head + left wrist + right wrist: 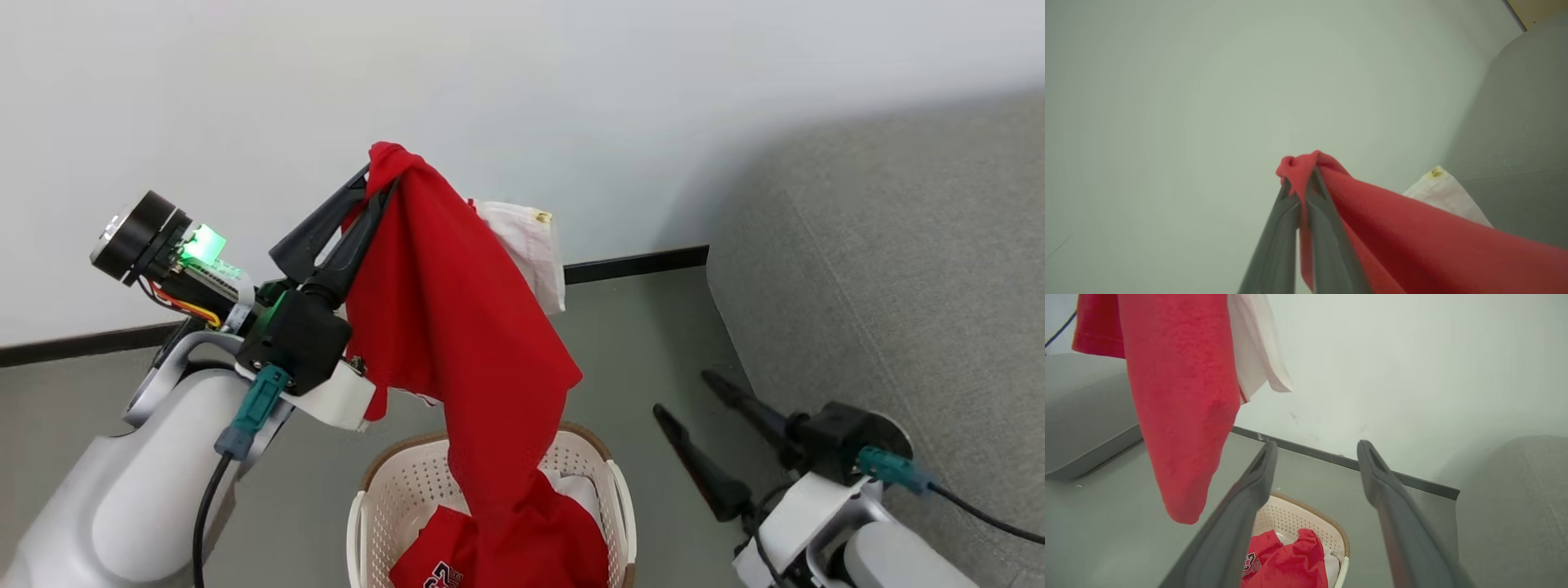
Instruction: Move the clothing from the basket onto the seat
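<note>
My left gripper (374,181) is shut on the bunched top of a red garment (457,327) with a white panel (526,245), held high above the basket (400,490). In the left wrist view my gripper (1299,184) pinches the red cloth (1412,237). The garment (1180,396) hangs free, its lower tip clear of the basket (1294,514). More red clothing (433,547) with dark print lies inside the basket, also seen as a red heap (1286,563). My right gripper (684,394) is open and holds nothing, low beside the seat (898,286); its fingers (1318,446) point over the basket.
The white wall with a dark baseboard (637,263) runs behind the basket. Grey floor (637,351) lies between basket and sofa. The sofa side (1515,506) stands at the right, and a low grey block (1081,416) at the left of the right wrist view.
</note>
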Motion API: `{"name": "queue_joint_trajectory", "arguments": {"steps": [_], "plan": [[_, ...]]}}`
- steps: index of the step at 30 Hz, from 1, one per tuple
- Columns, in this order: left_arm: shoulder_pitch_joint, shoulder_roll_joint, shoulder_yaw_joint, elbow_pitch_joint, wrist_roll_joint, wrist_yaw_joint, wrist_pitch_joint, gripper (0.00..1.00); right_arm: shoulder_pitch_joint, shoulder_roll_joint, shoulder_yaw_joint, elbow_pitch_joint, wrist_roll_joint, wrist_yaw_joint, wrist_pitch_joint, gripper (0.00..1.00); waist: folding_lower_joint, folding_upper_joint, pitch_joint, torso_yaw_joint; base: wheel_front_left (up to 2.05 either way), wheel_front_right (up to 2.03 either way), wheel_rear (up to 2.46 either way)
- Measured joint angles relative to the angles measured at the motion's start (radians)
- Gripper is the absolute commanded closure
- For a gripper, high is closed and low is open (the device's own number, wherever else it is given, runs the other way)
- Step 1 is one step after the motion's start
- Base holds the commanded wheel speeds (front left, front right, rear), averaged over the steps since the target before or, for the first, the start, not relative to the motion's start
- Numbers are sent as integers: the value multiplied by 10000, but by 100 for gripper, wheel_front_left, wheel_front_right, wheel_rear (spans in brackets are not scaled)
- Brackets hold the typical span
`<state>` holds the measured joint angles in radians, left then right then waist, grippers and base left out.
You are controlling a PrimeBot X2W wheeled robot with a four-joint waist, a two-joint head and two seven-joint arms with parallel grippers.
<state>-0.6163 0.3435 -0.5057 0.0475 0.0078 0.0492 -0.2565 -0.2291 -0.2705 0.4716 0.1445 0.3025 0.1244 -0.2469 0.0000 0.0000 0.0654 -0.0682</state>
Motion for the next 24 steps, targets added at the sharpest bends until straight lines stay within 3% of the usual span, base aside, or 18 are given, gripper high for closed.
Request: {"name": "queue_joint_trajectory", "arguments": {"steps": [6,24], "plan": [[-22,-295,-263,-314,-81,-215,44,100,-112,-685,2017,-251,1346,2,282,0,0,0,-436,20,0,0,0],[-334,-970,-832,-748,-236,-533,364,100,-2364,-2082,5354,-1505,3923,2,798,0,0,0,-944,247,0,0,0]]}}
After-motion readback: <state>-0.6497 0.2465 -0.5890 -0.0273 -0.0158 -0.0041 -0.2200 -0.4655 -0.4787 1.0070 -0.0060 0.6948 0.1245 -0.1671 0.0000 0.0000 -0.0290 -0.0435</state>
